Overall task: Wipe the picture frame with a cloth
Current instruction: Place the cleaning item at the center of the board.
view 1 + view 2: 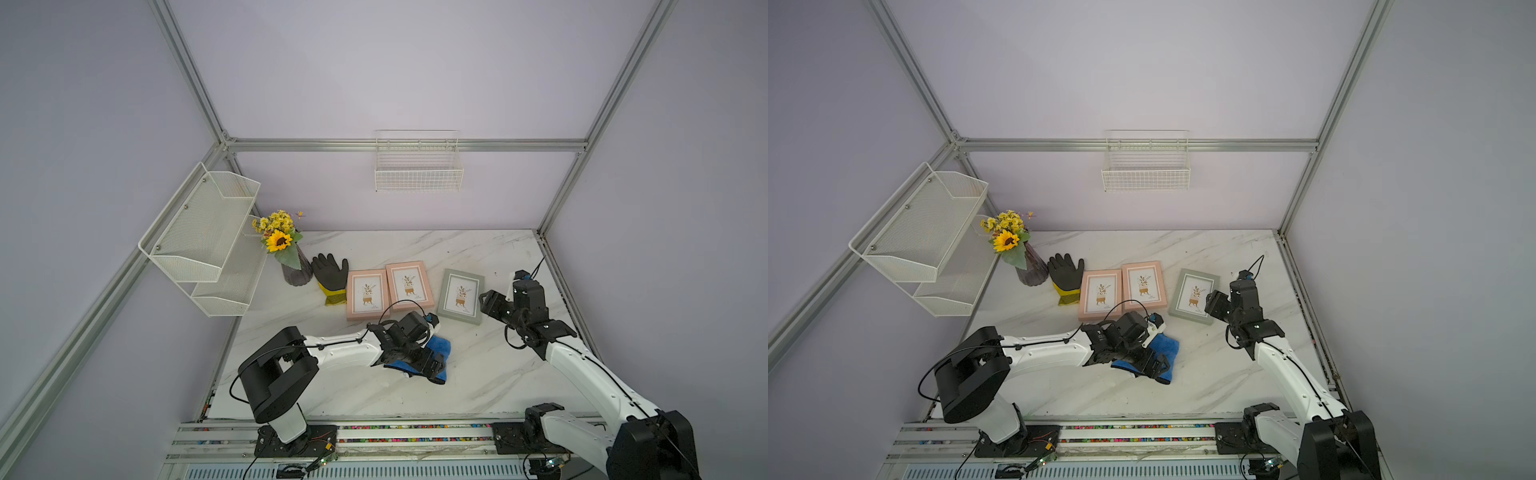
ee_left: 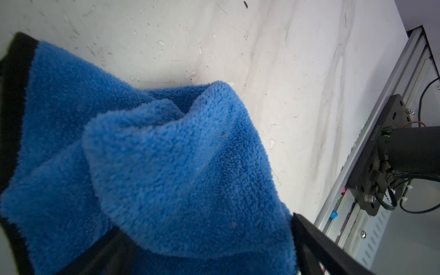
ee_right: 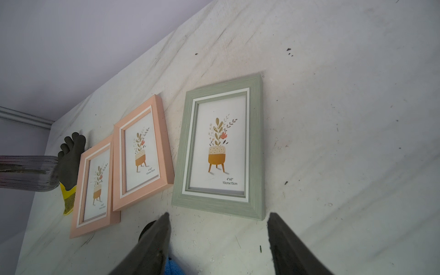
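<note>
All three pictures lie flat on the marble worktop (image 1: 478, 374), and I take my bearings from the grey-green picture frame (image 1: 461, 296). The cloth (image 1: 440, 347) lies rumpled on the worktop, nearer the robot's base than that frame and a little to its left, apart from it. It shows its fluffy blue face and a dark edging.

The left arm (image 1: 345, 351) reaches across low to the cloth. In the left wrist view the left jaws stand spread wide, with a hump of the cloth (image 2: 166, 154) rising between them. The pile looks loose rather than squeezed, so I read them as released, astride the cloth without pinching it.

The right arm (image 1: 582, 374) comes in from the grey-green frame's right. In the right wrist view the right jaws are parted with only bare worktop between them, just short of the frame's (image 3: 221, 147) near edge and not touching it.

Left of the grey-green frame lie two pink frames (image 1: 409, 286), side by side. Further left of it again are a black-and-yellow work glove (image 1: 330, 274) and a dark vase (image 1: 296, 272) of yellow flowers (image 1: 278, 232). On the wall beyond the grey-green frame hangs a white wire basket (image 1: 417, 166).
</note>
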